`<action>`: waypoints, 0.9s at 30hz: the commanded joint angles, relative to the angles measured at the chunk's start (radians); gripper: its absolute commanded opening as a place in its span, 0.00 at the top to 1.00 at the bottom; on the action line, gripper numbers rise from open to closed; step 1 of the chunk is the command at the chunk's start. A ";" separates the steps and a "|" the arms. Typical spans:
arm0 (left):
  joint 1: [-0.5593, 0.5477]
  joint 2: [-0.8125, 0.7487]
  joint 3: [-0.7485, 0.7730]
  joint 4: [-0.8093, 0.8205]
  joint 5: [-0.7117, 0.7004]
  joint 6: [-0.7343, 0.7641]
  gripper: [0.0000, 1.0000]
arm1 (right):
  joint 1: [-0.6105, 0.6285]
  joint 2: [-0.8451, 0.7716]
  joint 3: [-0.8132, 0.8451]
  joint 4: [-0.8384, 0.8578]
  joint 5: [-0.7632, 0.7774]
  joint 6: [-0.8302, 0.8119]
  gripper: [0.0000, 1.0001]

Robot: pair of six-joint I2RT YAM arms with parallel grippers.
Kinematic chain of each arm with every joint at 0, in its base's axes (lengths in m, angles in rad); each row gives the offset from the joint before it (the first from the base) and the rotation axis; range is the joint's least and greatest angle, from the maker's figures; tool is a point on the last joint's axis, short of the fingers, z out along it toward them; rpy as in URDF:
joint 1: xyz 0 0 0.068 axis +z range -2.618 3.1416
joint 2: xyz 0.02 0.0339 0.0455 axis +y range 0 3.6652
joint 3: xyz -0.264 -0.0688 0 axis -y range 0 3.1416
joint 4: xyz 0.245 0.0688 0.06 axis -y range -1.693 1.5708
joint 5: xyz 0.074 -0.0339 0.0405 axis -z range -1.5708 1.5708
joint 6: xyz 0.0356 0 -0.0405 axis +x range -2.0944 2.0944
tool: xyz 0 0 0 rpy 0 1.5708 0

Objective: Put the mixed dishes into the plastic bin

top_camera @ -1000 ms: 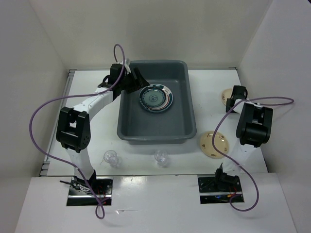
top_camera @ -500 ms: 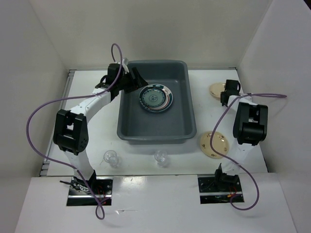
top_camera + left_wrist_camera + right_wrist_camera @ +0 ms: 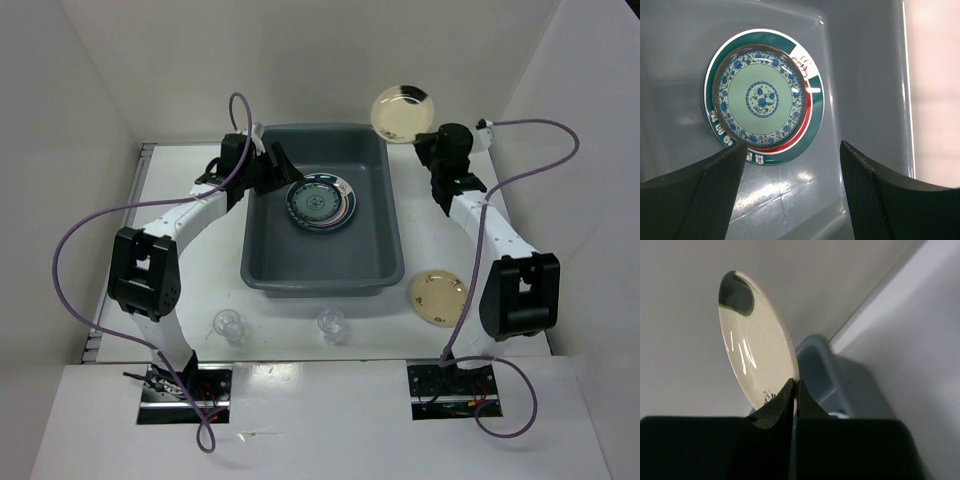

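The right hand [image 3: 424, 136] is pressed together on the edge of a tan plate [image 3: 403, 112], pinching its rim at the plate's 5 o'clock in the overhead view. The plate stands tilted on edge, raised off the tabletop [image 3: 210, 275], and shows against the back wall [image 3: 300, 60]. It sits at about 1 o'clock from the middle of the grey bin [image 3: 320, 272], just past the bin's far right corner. Whether it hangs over the bin's opening cannot be told. In the right wrist view the two fingers meet on the plate's lower rim, and a corner of the bin shows behind it. The left hand [image 3: 276, 166] is spread wide with nothing between its fingers. It hangs over the bin's far left corner, at about 10 o'clock from the bin's middle. A green-rimmed plate [image 3: 320, 203] lies flat on the bin's floor, toward the far half, at about 4 o'clock from the left hand and apart from it. In the left wrist view the plate shows between and beyond the two fingertips. A second tan plate [image 3: 440, 297] lies flat on the tabletop just beside the bin's near right corner, at about 6 o'clock from the right hand and well apart from it. Two clear cups [image 3: 228, 325] stand on the tabletop along the bin's near side, one at 7 o'clock and one at 6 o'clock from its middle.
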 commanded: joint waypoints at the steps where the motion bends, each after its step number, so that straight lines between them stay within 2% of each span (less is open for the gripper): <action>1: 0.005 -0.060 -0.003 0.034 0.019 0.013 0.18 | 0.059 0.016 0.095 0.004 -0.127 -0.145 0.99; 4: 0.014 -0.070 -0.012 0.034 -0.004 0.013 0.18 | 0.116 0.084 0.153 -0.075 -0.239 -0.192 0.99; 6: 0.028 -0.080 -0.012 0.034 -0.013 0.013 0.18 | 0.159 0.115 0.184 -0.117 -0.248 -0.219 0.99; 12: 0.175 -0.129 -0.012 0.034 0.006 -0.012 0.18 | 0.228 0.288 0.305 -0.290 -0.382 -0.322 0.99; 16: 0.217 -0.153 -0.040 0.043 0.007 -0.021 0.18 | 0.295 0.392 0.379 -0.378 -0.391 -0.356 0.99; 22: 0.217 -0.172 -0.073 0.063 0.016 -0.032 0.18 | 0.308 0.451 0.451 -0.445 -0.382 -0.374 0.99; 23: 0.217 -0.172 -0.073 0.063 0.016 -0.032 0.18 | 0.308 0.451 0.451 -0.458 -0.370 -0.386 0.78; 24: 0.217 -0.172 -0.073 0.063 0.016 -0.032 0.18 | 0.308 0.451 0.462 -0.477 -0.369 -0.387 0.70; 25: 0.217 -0.172 -0.073 0.063 0.007 -0.032 0.18 | 0.308 0.451 0.462 -0.478 -0.360 -0.396 0.65; 26: 0.217 -0.172 -0.082 0.063 0.007 -0.032 0.18 | 0.308 0.434 0.462 -0.488 -0.360 -0.396 0.43; 27: 0.217 -0.172 -0.082 0.063 0.007 -0.032 0.18 | 0.308 0.419 0.462 -0.488 -0.351 -0.396 0.39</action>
